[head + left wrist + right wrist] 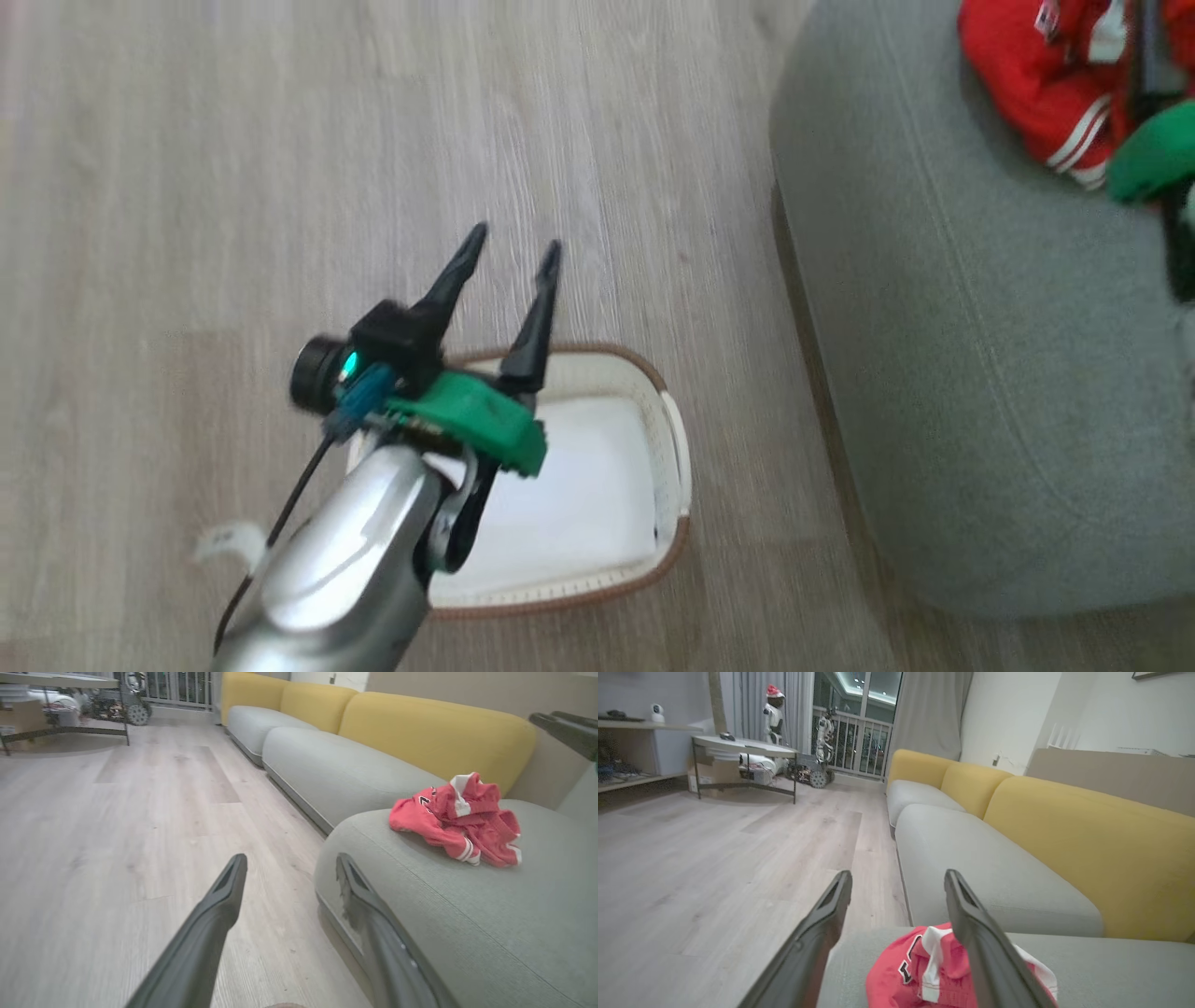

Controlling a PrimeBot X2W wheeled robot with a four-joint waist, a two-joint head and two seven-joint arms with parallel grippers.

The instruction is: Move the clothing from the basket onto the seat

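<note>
The right gripper (896, 875) is hanging with its dark fingers (822, 933) spread wide, pinching nothing, just above the crumpled, white-trimmed red shiny jersey (924, 970), which is lying on the grey-green upholstered seat cushion (1111, 970). The release looks like the step in hand: the arm is best rising straight off the fabric, so no fold is snagging on a finger. The left gripper (515, 238), likewise spread and empty, is hovering over the small brown-rimmed cream plastic basket (677, 448), its white bottom showing bare where visible. A pale wood-plank floor (187, 187) is running beneath; yellow backrests (1087, 849) are rising behind the seat, a round-topped table (742, 744) standing well apart.
</note>
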